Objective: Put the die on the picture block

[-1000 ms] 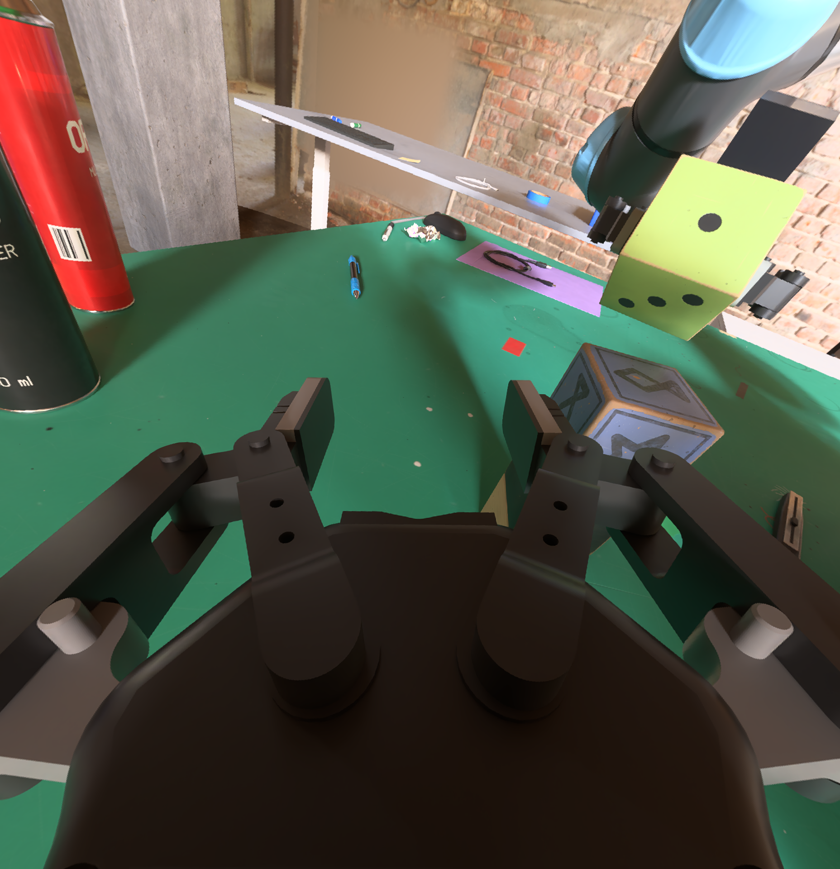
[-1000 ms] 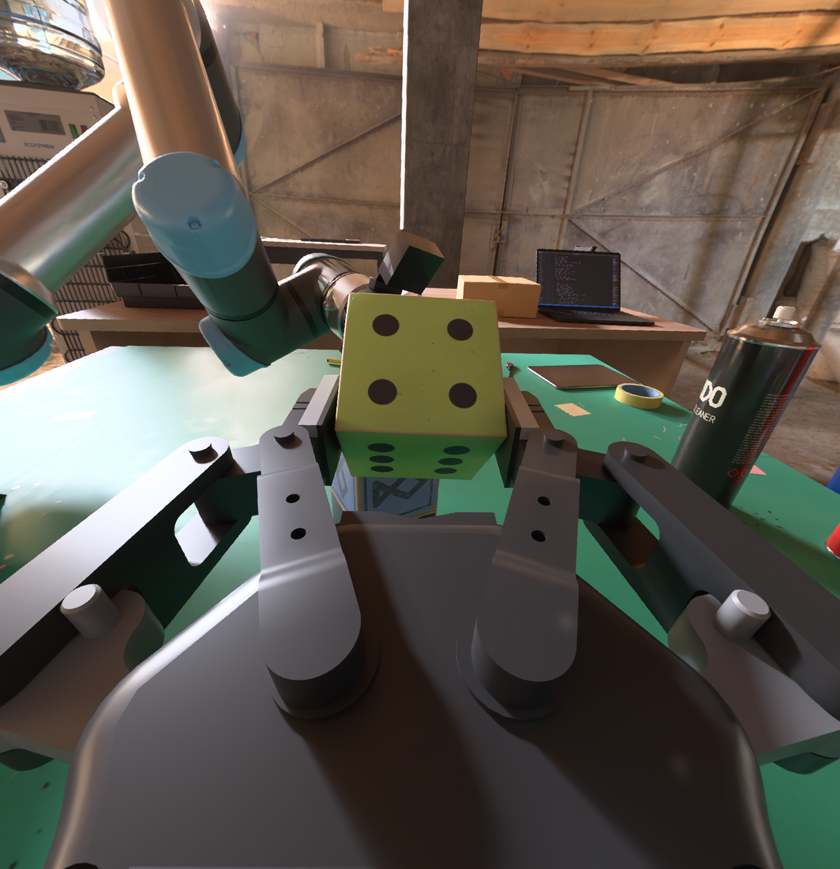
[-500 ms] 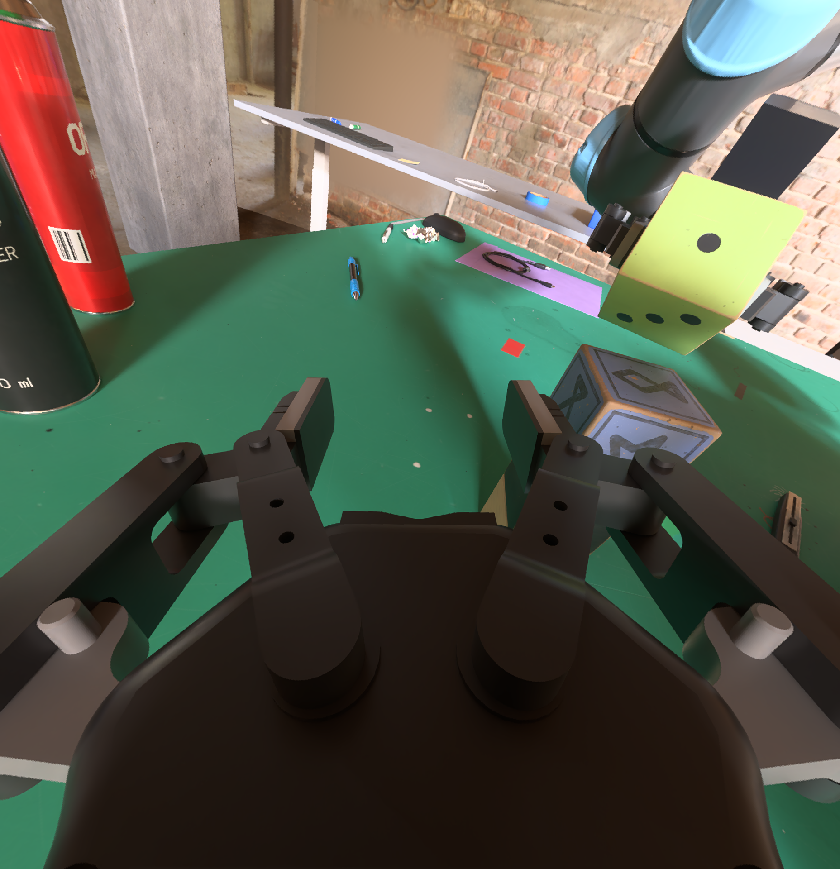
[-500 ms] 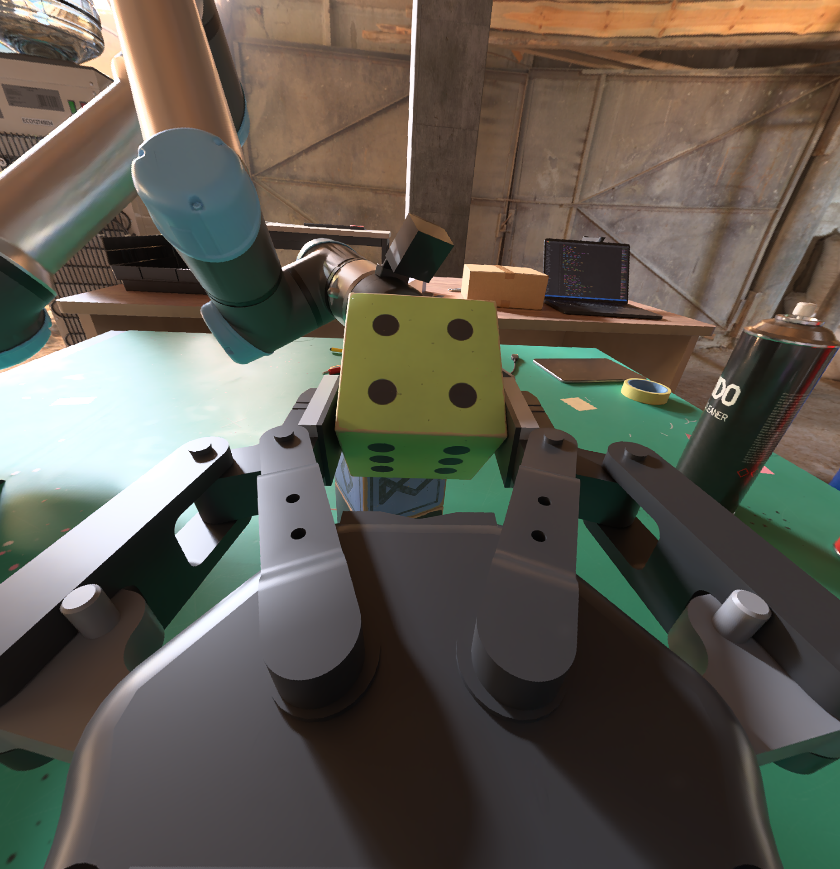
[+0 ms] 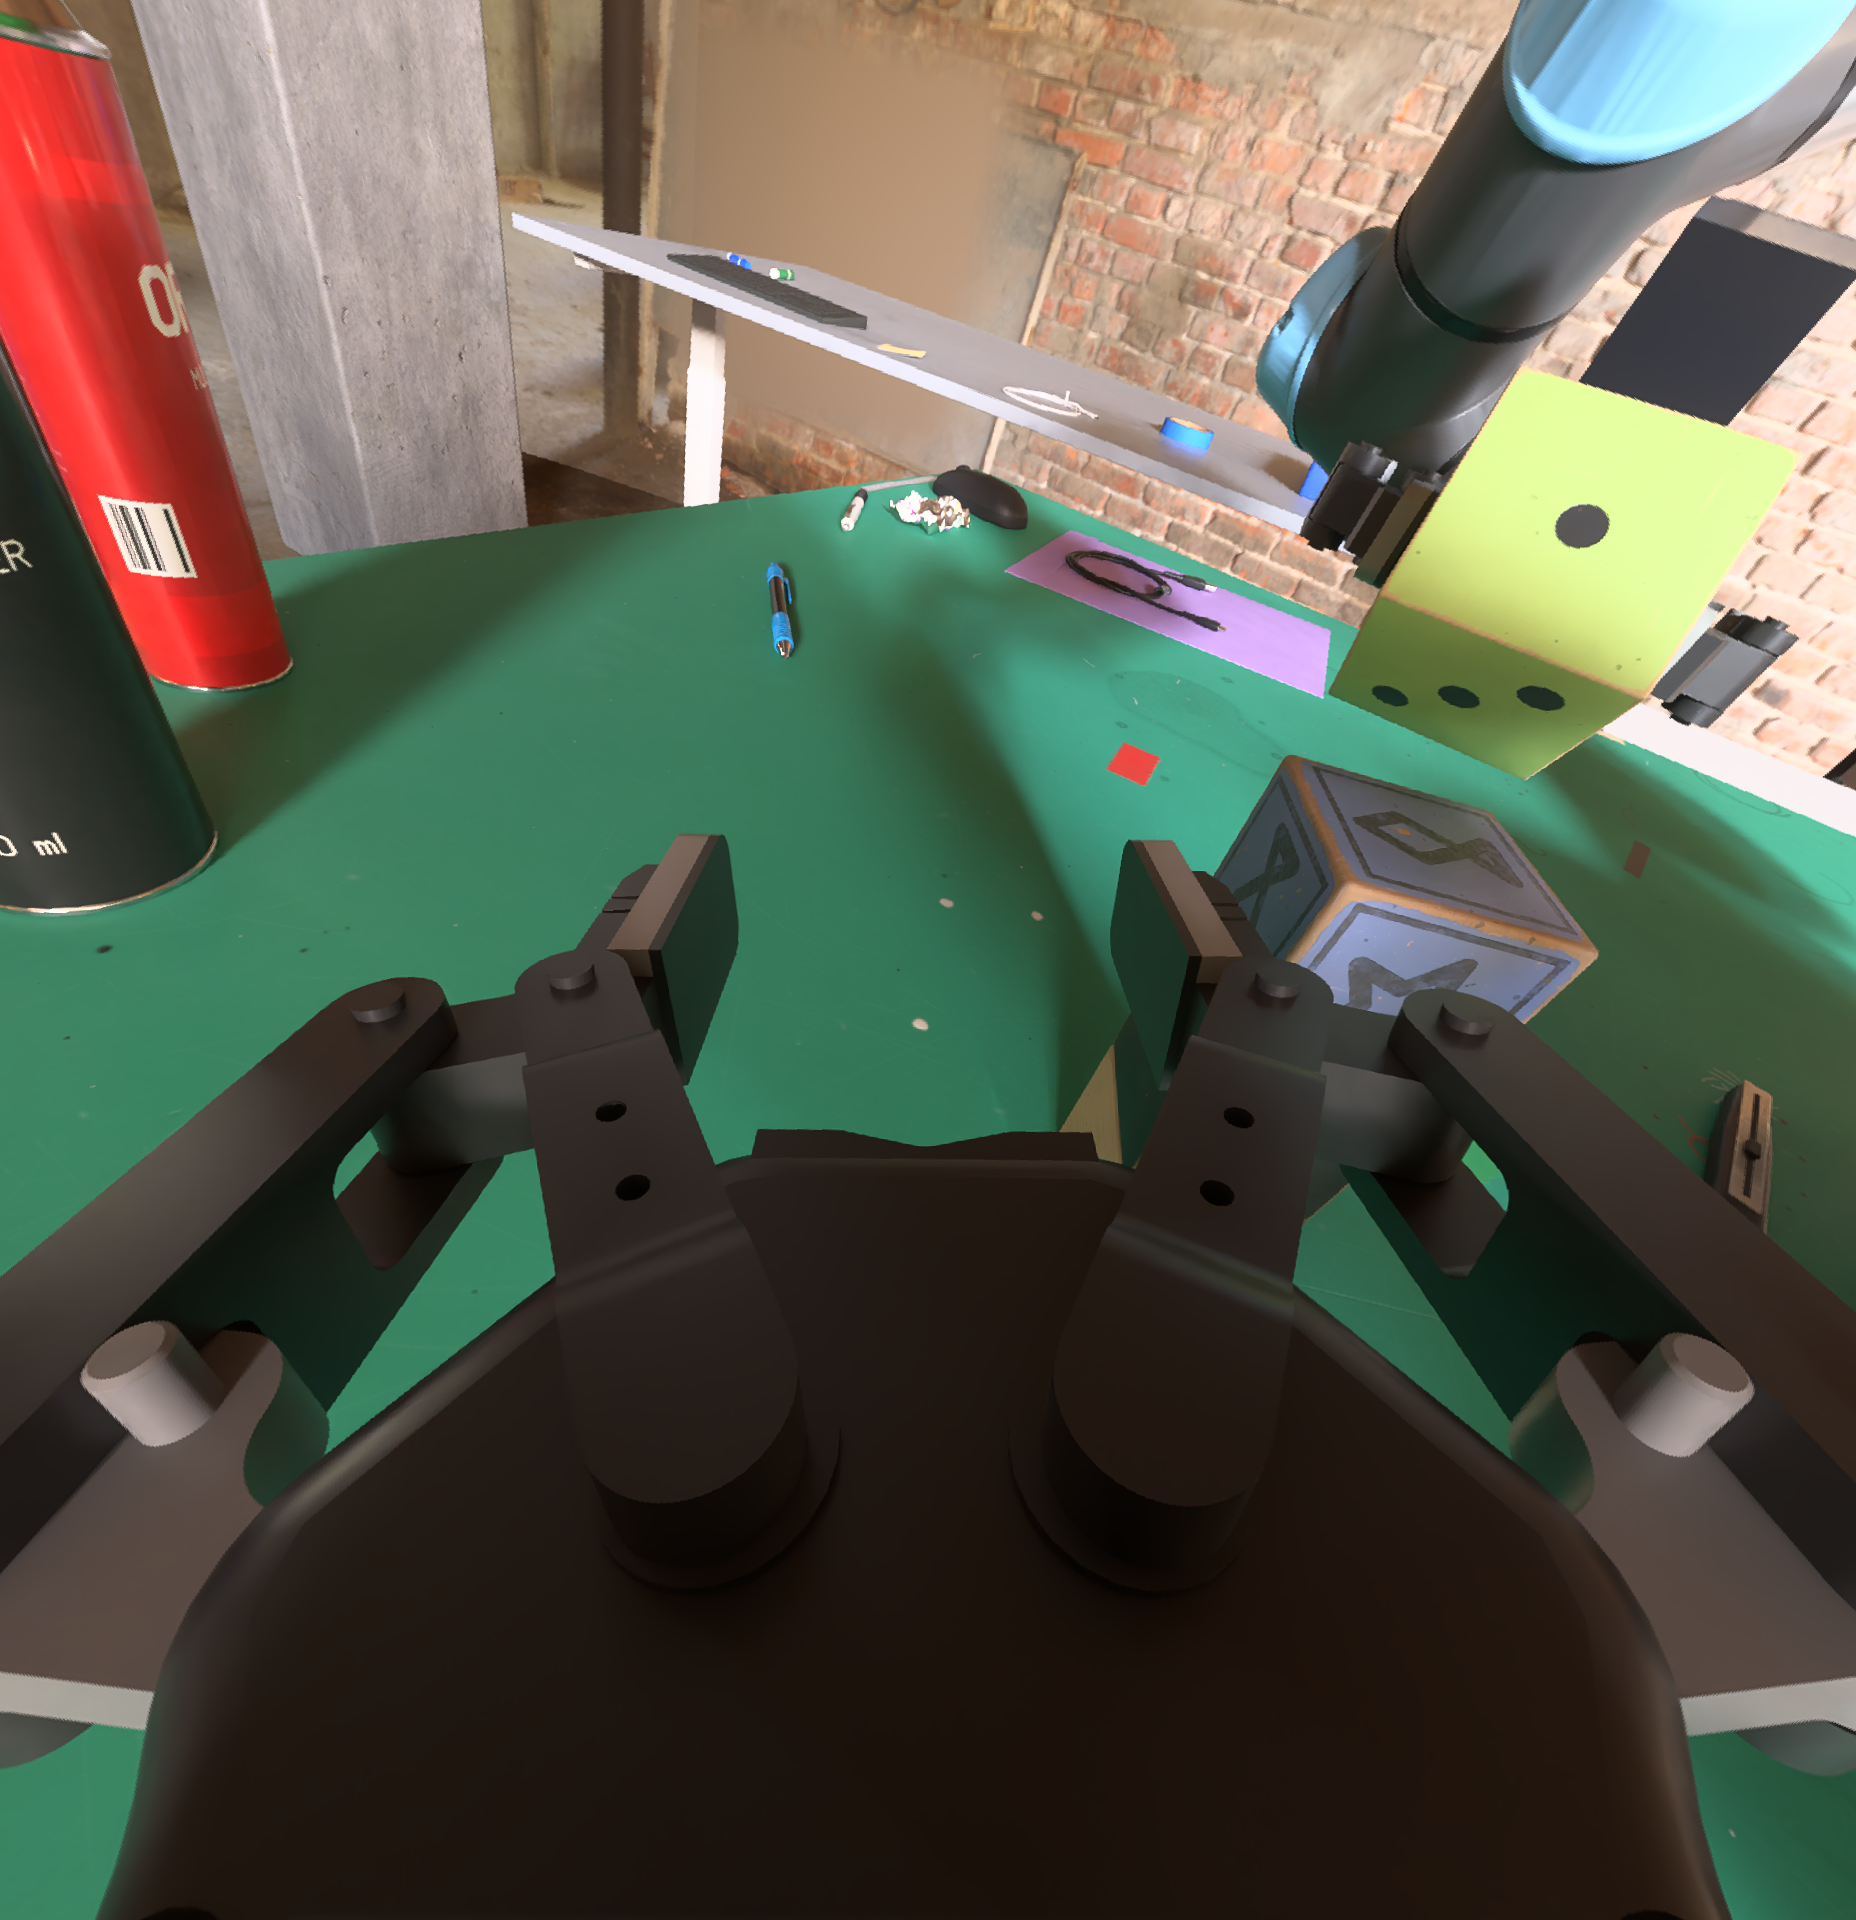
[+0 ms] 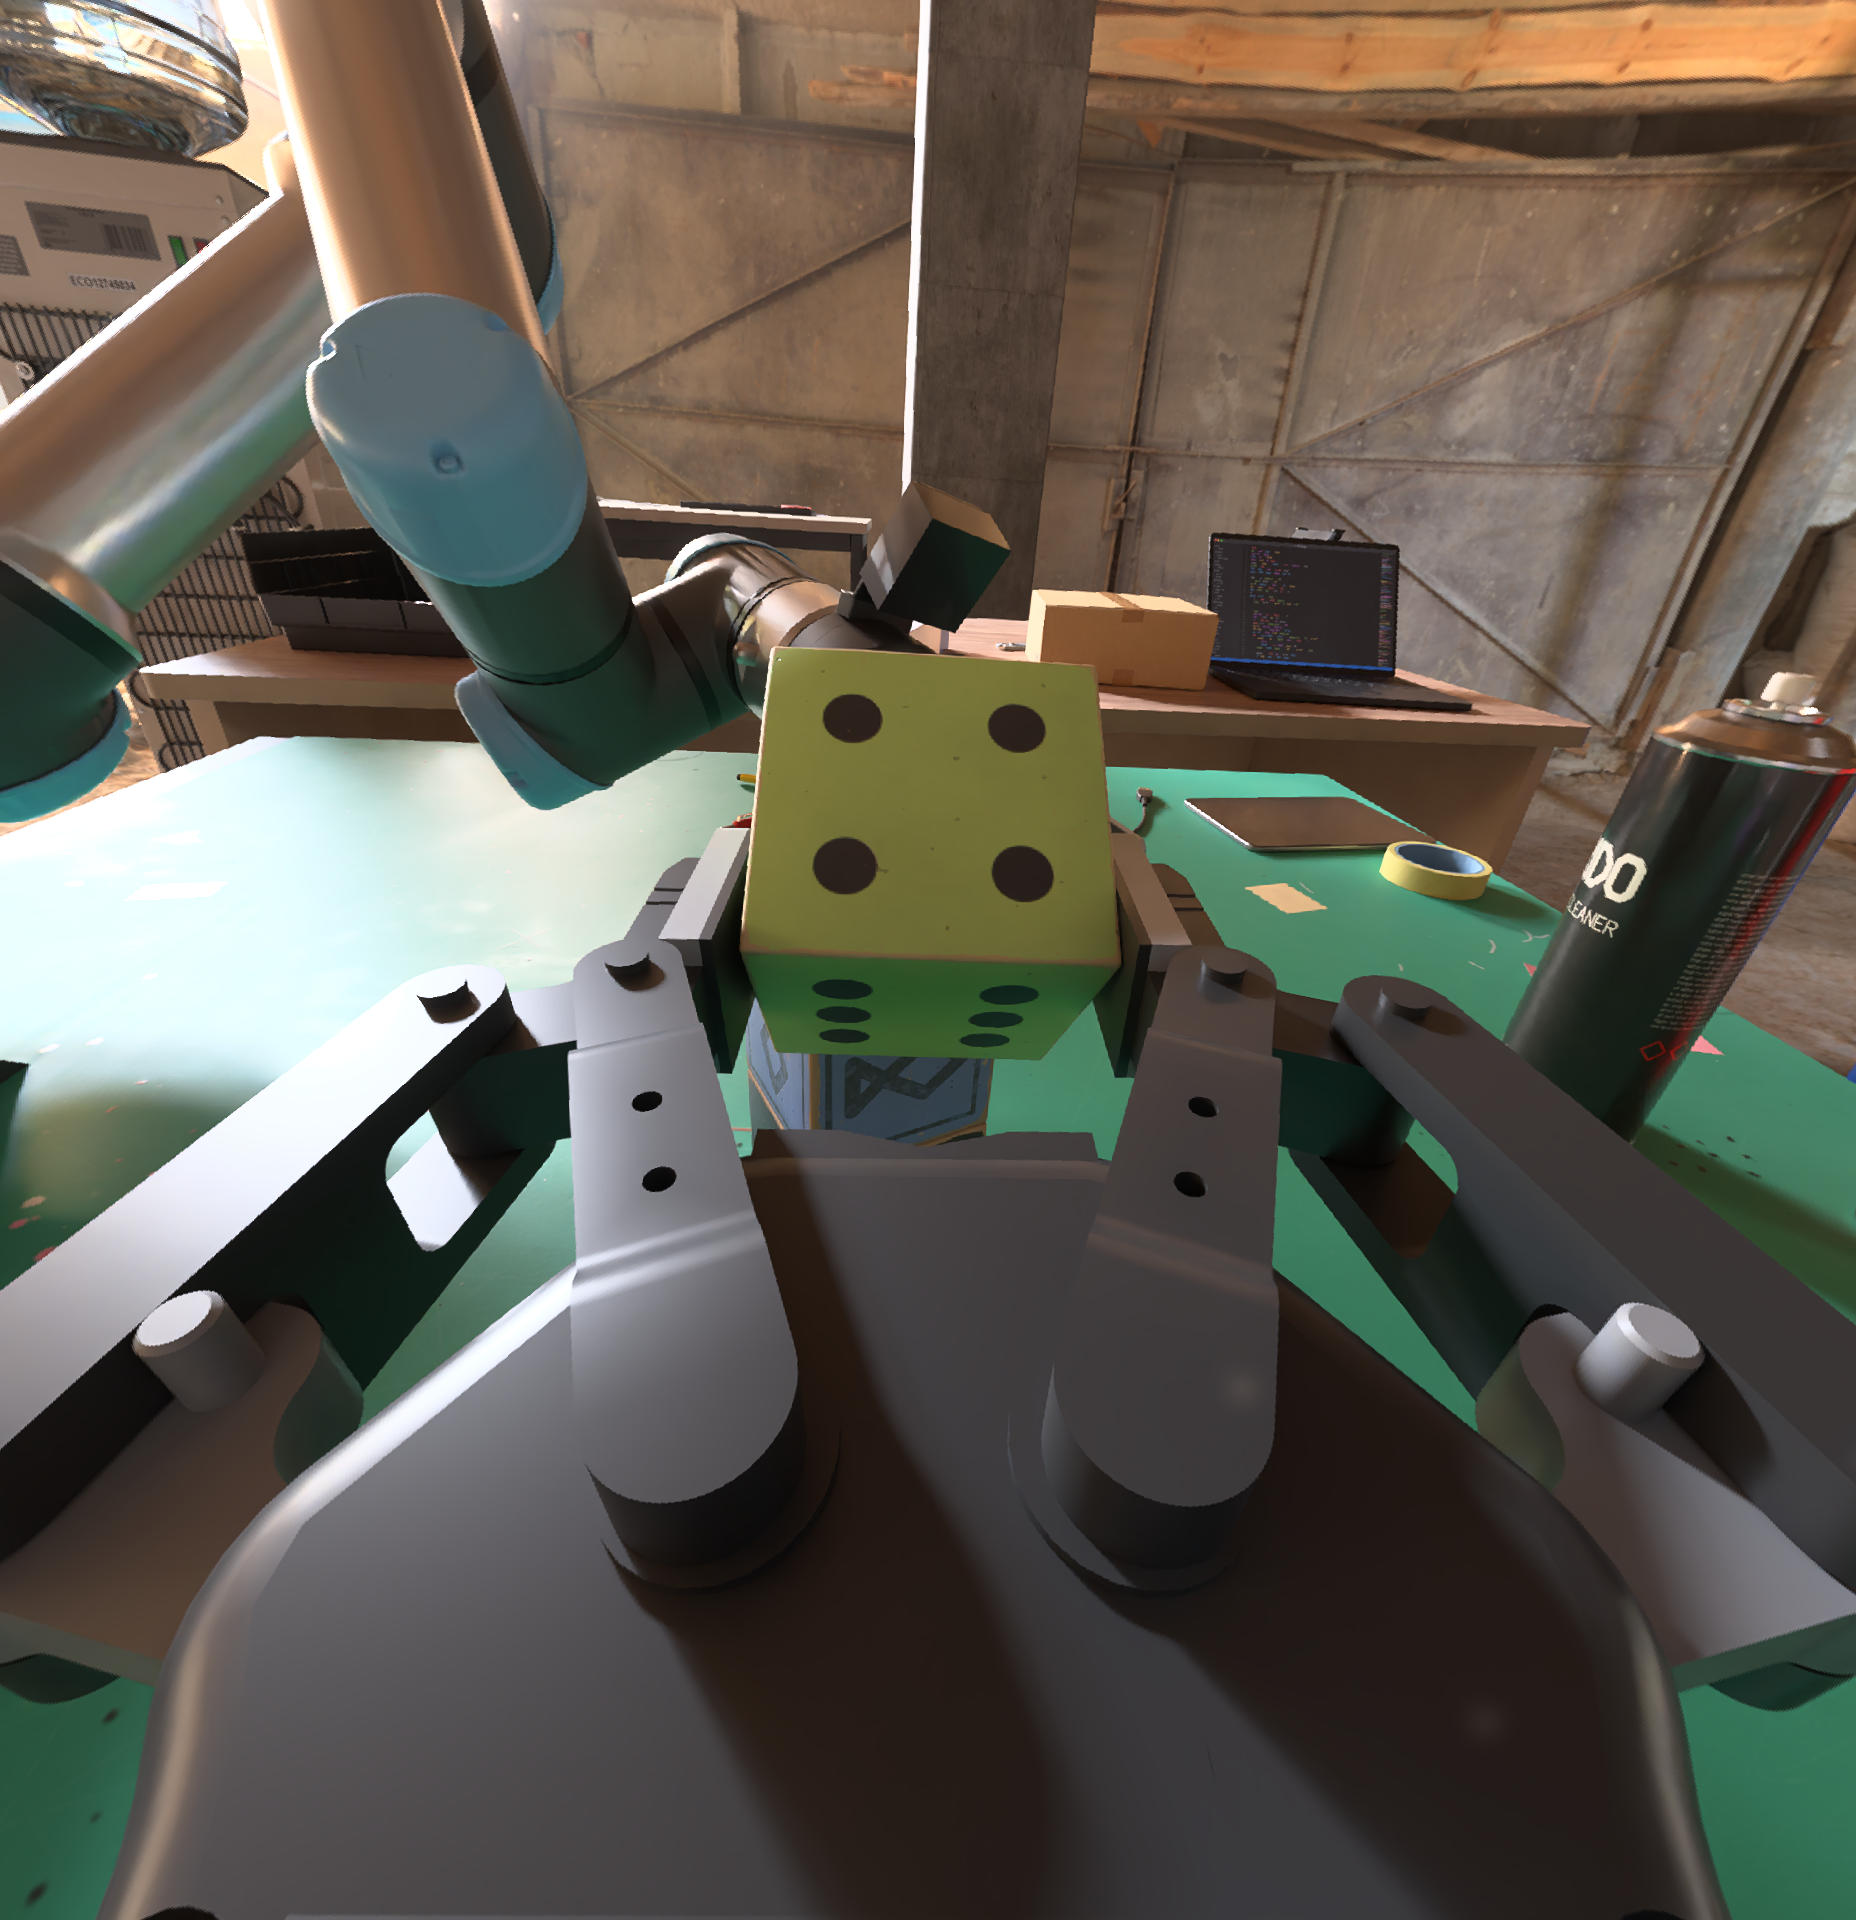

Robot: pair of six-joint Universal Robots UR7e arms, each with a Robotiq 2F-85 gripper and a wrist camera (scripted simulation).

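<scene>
My right gripper [image 6: 929, 914] is shut on a yellow-green die [image 6: 929, 831] with black pips and holds it in the air. The blue picture block [image 6: 872, 1091] shows just below and beyond the die, mostly hidden by it. In the left wrist view the die [image 5: 1568, 561] hangs in the right arm's gripper above and a little behind the picture block [image 5: 1412, 894], which stands on the green table [image 5: 591, 779]. My left gripper [image 5: 924, 925] is open and empty, with its right finger just left of the block.
A dark spray can [image 5: 41, 665] and a red can [image 5: 103, 343] stand at the left. A blue pen [image 5: 780, 608], a purple sheet with a cable [image 5: 1173, 603] and a black mouse [image 5: 981, 497] lie farther off. In the right wrist view a dark can [image 6: 1703, 914], a tape roll [image 6: 1435, 868] and the left arm [image 6: 467, 520] show.
The right gripper has barely moved the die. The left gripper has not moved.
</scene>
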